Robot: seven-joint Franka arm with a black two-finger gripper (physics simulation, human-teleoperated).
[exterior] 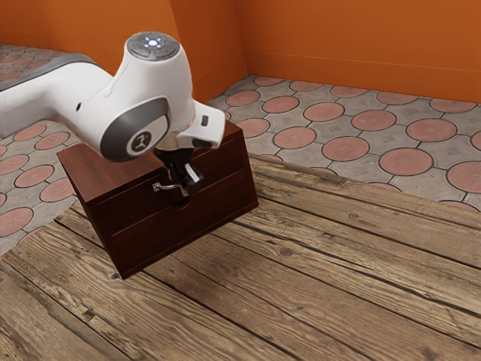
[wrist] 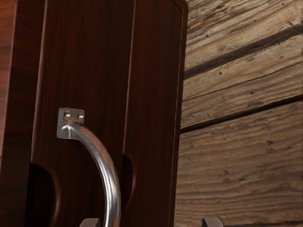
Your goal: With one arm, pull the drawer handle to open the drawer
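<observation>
On the exterior view, the cabinet (exterior: 203, 214) stands on the wooden worktop (exterior: 316, 278), and I take everything from it. My arm (exterior: 68, 98) comes in over the cabinet's top and bends down its front face. That puts the gripper (exterior: 181, 195) right at the drawer handle (exterior: 164, 186), which sits in the middle of the upper drawer (exterior: 225, 162). I judge the hand hangs this way so that a pull goes straight out from the cabinet's front, along the drawer's slide. The upper drawer's front looks level with the front below it, with no gap that I can make out, so I read the drawer as not yet opened. What it holds is hidden behind the front. Tiled floor (exterior: 376, 120) lies beyond the cabinet's far side.

On the wrist view I look straight at the cabinet's front. The handle is a curved metal bar that runs from its screwed plate on the cabinet's front toward my hand. The tips of the two fingers (wrist: 212, 222) show well apart, with the bar between them and much nearer one tip than the other. They do not pinch it from both sides, so I call them spread apart and gripping nothing. As I judge it, they need to clamp the bar before any pull will hold, or the hand could slip off the curve. Beside the cabinet's edge, the worktop's planks run bare.
</observation>
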